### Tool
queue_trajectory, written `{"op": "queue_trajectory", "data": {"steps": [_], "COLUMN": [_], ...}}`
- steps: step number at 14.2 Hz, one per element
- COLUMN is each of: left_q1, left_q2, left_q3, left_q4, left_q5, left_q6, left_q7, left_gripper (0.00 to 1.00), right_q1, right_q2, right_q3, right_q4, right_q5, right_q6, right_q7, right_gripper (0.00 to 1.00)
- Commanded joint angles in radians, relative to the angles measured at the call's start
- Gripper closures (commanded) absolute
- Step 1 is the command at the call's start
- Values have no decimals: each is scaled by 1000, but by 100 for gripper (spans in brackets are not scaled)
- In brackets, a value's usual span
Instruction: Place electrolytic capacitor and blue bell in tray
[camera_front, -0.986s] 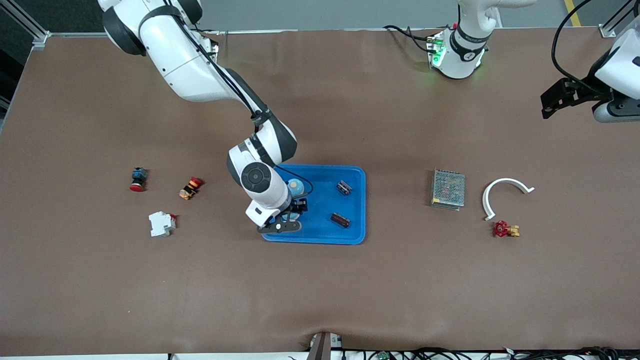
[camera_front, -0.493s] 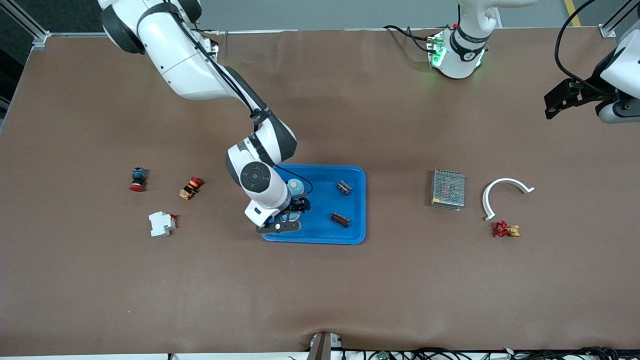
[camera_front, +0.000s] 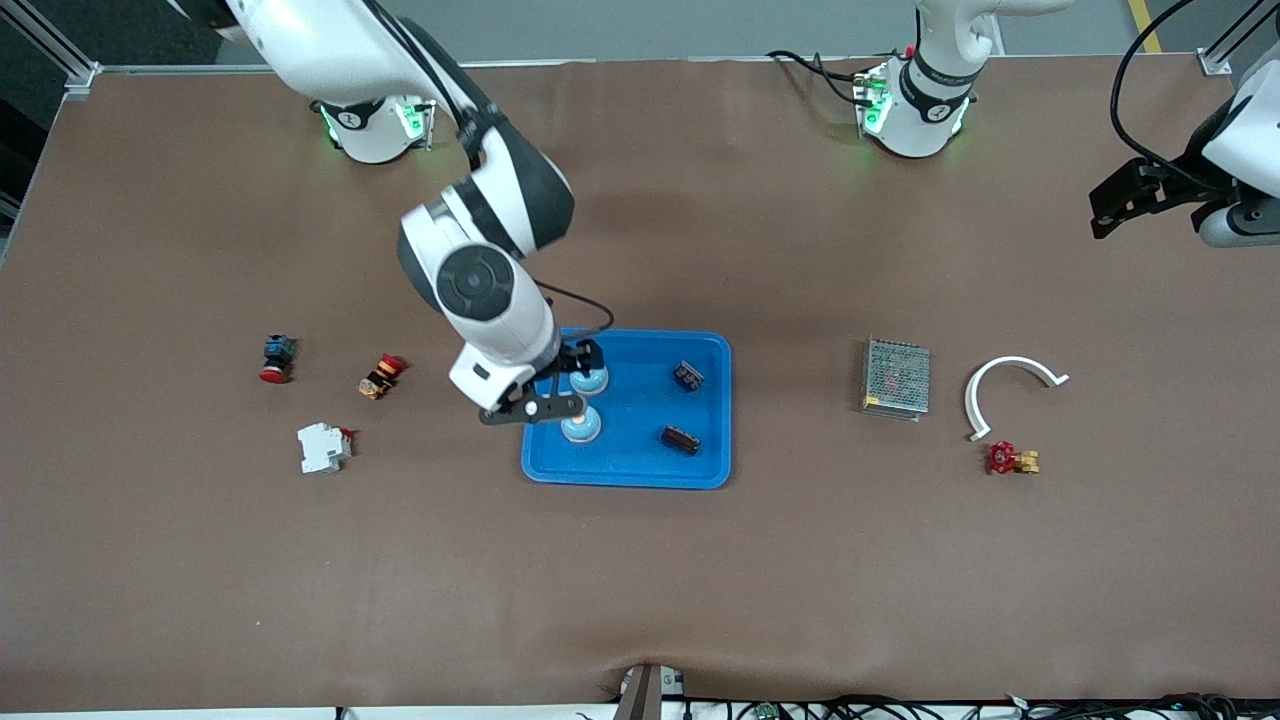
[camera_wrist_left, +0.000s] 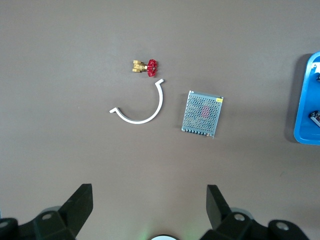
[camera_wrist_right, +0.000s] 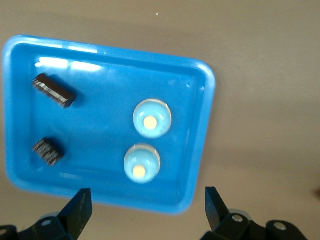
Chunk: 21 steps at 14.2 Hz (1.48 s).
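- Hovering over glossy blue tray (camera_front: 640, 465): right gripper (camera_front: 553, 385), jaws wide, empty.
- Sitting inside: two domed bells (camera_wrist_right: 152, 118) (camera_wrist_right: 141, 164), two dark ribbed capacitors (camera_wrist_right: 54, 90) (camera_wrist_right: 49, 151).
- Waiting over desk end: left gripper (camera_wrist_left: 148, 212), jaws wide.

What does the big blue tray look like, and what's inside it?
The tray is bright blue, shallow and rectangular, with rounded corners and a raised rim; it looks like shiny plastic. It lies flat on the brown table, near the middle. Inside sit two pale blue bells side by side and two small dark parts, all apart from each other. The open right gripper hangs over its edge, touching nothing.
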Motion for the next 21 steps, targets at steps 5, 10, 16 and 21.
{"op": "queue_trajectory", "data": {"steps": [5,10,16,21], "left_q1": [6,3,5,8], "left_q2": [0,6,3,3], "left_q3": [0,-3,-3,-3], "left_q4": [-3,3,3,0], "left_q5": [-18,-18,-18,-18], "left_q6": [6,6,-2,-13], "left_q7": [3,1,16,21], "left_gripper": [0,0,0,0], "right_q1": [-67,-222,-443,-577], "right_q2": [-341,-592,-783,-818], "right_q3": [-9,-9,-12,-61], "right_q4": [-142,-297,-435,-535], "right_q5": [-24,-35,-35,-21], "right_q6": [-247,-307,-341,-189], "right_q7": [-149,-212,-439,-595], "right_gripper": [0,0,0,0]}}
